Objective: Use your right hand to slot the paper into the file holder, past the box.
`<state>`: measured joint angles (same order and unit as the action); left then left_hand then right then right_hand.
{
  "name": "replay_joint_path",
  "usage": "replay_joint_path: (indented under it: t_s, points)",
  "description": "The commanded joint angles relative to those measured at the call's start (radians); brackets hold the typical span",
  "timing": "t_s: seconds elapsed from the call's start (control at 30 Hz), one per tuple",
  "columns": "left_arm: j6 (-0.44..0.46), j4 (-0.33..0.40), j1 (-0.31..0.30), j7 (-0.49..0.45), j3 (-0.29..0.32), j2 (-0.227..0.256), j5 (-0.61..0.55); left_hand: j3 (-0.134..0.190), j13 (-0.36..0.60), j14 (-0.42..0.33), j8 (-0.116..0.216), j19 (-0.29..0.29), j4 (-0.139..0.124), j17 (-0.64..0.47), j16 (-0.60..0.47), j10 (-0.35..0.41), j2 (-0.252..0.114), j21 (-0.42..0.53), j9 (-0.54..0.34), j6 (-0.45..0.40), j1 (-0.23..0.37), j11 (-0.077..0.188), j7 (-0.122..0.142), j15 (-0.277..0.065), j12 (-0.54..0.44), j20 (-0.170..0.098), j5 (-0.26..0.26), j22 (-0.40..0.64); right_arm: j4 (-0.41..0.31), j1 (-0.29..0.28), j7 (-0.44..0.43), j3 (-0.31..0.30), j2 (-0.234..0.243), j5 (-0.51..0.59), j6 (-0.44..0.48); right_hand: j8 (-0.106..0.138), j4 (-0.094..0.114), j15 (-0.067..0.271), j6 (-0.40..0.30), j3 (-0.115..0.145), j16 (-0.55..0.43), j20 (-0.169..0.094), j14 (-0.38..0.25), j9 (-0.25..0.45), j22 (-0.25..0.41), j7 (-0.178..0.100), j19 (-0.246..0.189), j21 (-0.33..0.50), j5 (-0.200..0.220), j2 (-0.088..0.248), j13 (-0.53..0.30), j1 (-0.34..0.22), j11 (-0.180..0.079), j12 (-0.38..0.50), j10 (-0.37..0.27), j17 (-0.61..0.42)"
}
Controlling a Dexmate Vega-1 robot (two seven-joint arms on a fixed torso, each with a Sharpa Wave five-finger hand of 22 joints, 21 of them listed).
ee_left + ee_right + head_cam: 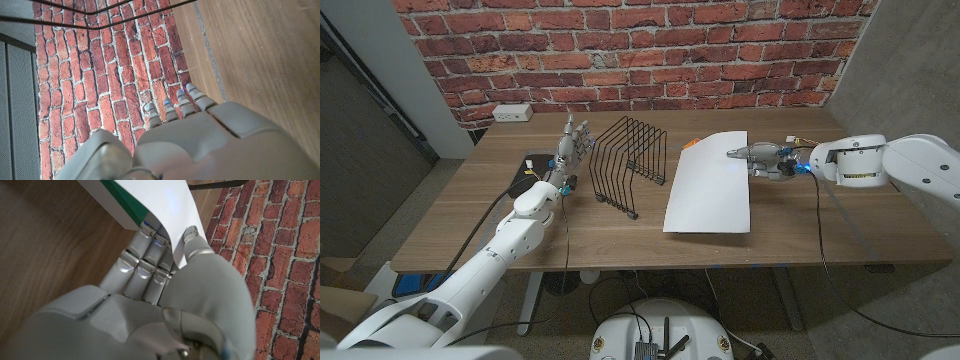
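A white sheet of paper (pixel 708 183) is tilted over the table, its near edge down on the wood. My right hand (pixel 760 158) pinches its far right corner; in the right wrist view the thumb (pixel 192 242) presses the paper (pixel 170 205) against the fingers. Under the sheet lies a box, showing an orange corner (pixel 688 146) and a white and green side (pixel 120 202). The black wire file holder (pixel 630 165) stands to the left of the paper, with its slots bare. Beside the holder my left hand (pixel 572 145) stands upright with fingers apart, holding nothing.
A white power outlet (pixel 512 112) sits by the brick wall at the back of the wooden table (pixel 600 235). A black cable (pixel 533 163) lies near my left wrist. The holder's wires (pixel 100 10) cross the left wrist view beyond my left hand (pixel 190 145).
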<state>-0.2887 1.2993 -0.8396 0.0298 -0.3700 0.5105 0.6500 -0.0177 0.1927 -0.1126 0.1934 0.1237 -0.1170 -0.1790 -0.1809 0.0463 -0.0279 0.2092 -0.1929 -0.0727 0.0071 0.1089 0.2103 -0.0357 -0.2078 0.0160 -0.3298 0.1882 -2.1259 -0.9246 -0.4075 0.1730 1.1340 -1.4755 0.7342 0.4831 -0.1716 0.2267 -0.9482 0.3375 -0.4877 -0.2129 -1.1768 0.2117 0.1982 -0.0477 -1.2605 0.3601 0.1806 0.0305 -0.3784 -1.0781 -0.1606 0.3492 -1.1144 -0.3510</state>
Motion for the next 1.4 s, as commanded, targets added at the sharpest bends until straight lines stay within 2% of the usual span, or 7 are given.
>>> replay_joint_path:
  t_s: [0.03, 0.37, 0.53, 1.03, 1.4]
  points:
    - [-0.001, -0.001, 0.0, 0.0, 0.0, 0.0, 0.0, 0.001, 0.006, -0.01, 0.006, 0.006, -0.007, -0.003, -0.007, -0.003, -0.009, 0.008, -0.005, -0.001, -0.001, 0.006, 0.009, 0.001, -0.007, -0.002, -0.002, 0.006, -0.056, -0.012, -0.042, -0.032, 0.044, 0.024, 0.004, 0.003, 0.009, -0.002, -0.008, 0.001, 0.006, 0.0, -0.01, 0.006, 0.002, 0.002, 0.002, 0.011, -0.004, 0.004, -0.008, -0.011, 0.002, 0.006, -0.008, -0.005]
    - [-0.001, 0.0, 0.0, 0.0, 0.0, 0.0, 0.0, 0.001, 0.006, -0.009, 0.006, 0.007, -0.007, -0.003, -0.006, -0.003, -0.009, 0.008, -0.005, 0.0, -0.001, 0.007, 0.009, 0.001, -0.007, -0.002, -0.002, 0.006, -0.091, -0.014, -0.06, -0.054, 0.084, 0.053, 0.017, 0.004, 0.011, -0.002, -0.007, 0.001, 0.008, 0.0, -0.013, 0.006, 0.003, 0.003, 0.005, 0.014, -0.004, 0.006, -0.015, -0.011, 0.004, 0.005, -0.009, -0.009]
    - [-0.001, 0.0, 0.0, 0.0, 0.0, 0.0, 0.0, 0.001, 0.006, -0.01, 0.006, 0.007, -0.007, -0.003, -0.006, -0.002, -0.009, 0.008, -0.005, 0.0, -0.001, 0.008, 0.009, 0.001, -0.007, -0.002, -0.002, 0.006, -0.093, -0.02, 0.009, -0.052, 0.111, 0.12, 0.002, 0.004, 0.012, -0.002, -0.004, 0.001, 0.009, 0.0, -0.013, 0.006, 0.004, 0.002, 0.01, 0.015, -0.003, 0.008, -0.019, -0.011, 0.005, 0.004, -0.007, -0.012]
    - [0.0, 0.0, 0.0, 0.0, 0.0, 0.0, 0.0, 0.001, 0.006, -0.01, 0.006, 0.006, -0.007, -0.003, -0.006, -0.001, -0.009, 0.008, -0.005, -0.001, -0.001, 0.006, 0.009, 0.001, -0.007, -0.002, -0.002, 0.006, -0.122, -0.024, 0.066, -0.054, 0.145, 0.272, -0.014, 0.005, 0.002, 0.003, -0.003, 0.005, 0.012, -0.001, -0.014, 0.007, 0.006, -0.005, 0.019, 0.021, -0.002, 0.007, -0.032, -0.034, 0.001, 0.001, -0.007, -0.021]
    - [0.0, 0.0, 0.0, 0.0, 0.0, 0.0, 0.0, 0.001, 0.006, -0.009, 0.006, 0.007, -0.007, -0.003, -0.006, 0.0, -0.009, 0.008, -0.005, -0.001, -0.001, 0.006, 0.009, 0.0, -0.008, -0.002, -0.002, 0.006, -0.139, -0.032, 0.106, -0.067, 0.167, 0.382, -0.025, 0.006, 0.002, 0.003, 0.002, 0.005, 0.017, -0.001, -0.011, 0.008, 0.008, -0.009, 0.029, 0.025, -0.002, 0.005, -0.042, -0.044, 0.0, -0.004, -0.002, -0.027]
